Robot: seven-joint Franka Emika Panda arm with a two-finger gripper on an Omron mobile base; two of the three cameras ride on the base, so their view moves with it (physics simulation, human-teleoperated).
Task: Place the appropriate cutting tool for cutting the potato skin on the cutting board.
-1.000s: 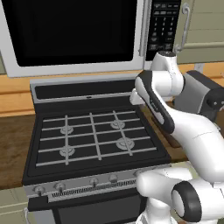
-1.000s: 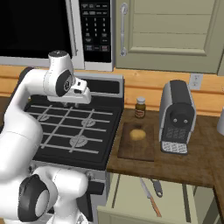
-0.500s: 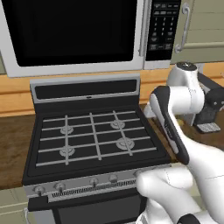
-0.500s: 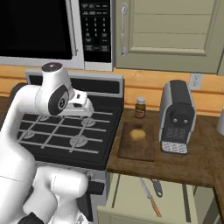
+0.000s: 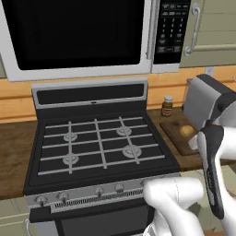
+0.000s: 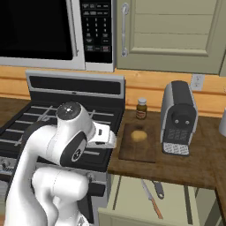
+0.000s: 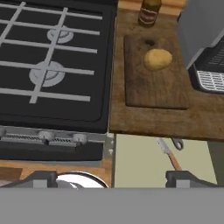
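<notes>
The potato (image 7: 158, 59) lies on the dark cutting board (image 7: 153, 92) on the counter right of the stove; both also show in the right base view, potato (image 6: 138, 135) on the board (image 6: 137, 151). Below the board a drawer (image 6: 132, 207) stands open with two utensils in it: an orange-handled blade (image 7: 169, 156) and a grey tool with a looped end (image 7: 177, 143). My gripper (image 7: 113, 179) hangs open and empty above the stove's front edge, left of the drawer, its hand (image 6: 106, 137) level with the counter edge.
A grey coffee machine (image 6: 178, 117) stands right of the board, a small brown bottle (image 6: 141, 108) behind it. The gas stove (image 6: 44, 128) with its grates lies to the left, under the microwave (image 5: 78, 34). Cabinet doors (image 6: 172, 35) hang above the counter.
My arm has swung from over the back of the stove to the right and down toward the counter's front edge. The jaws have gone from shut to open.
</notes>
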